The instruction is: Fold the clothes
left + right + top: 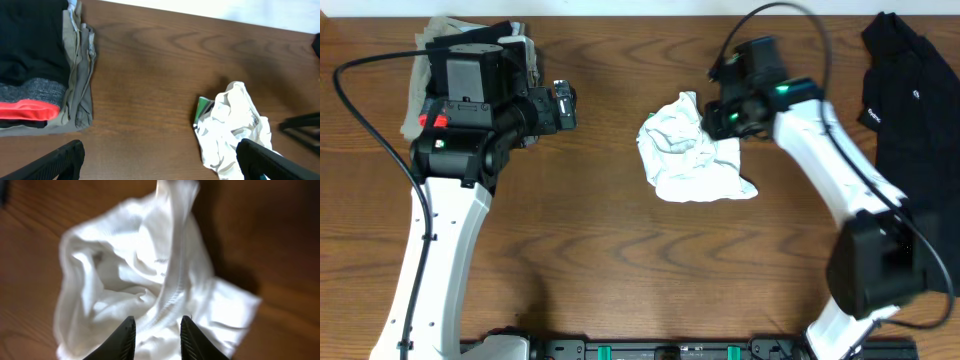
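Observation:
The white T-shirt (695, 155) lies crumpled in a heap at the middle of the table, its small green print showing in the left wrist view (230, 125). My right gripper (717, 120) hovers at the heap's upper right edge. In the right wrist view its jaws (157, 320) stand a little apart over a ribbed seam of the shirt (150, 280), not pinching it. The black shirt (910, 90) with a small white logo lies spread at the far right. My left gripper (565, 105) is wide open above bare wood left of the heap (160, 147).
A stack of folded clothes (470, 40) sits at the back left under the left arm; it shows black, grey, red and khaki layers (35, 65). Cables loop over the table behind both arms.

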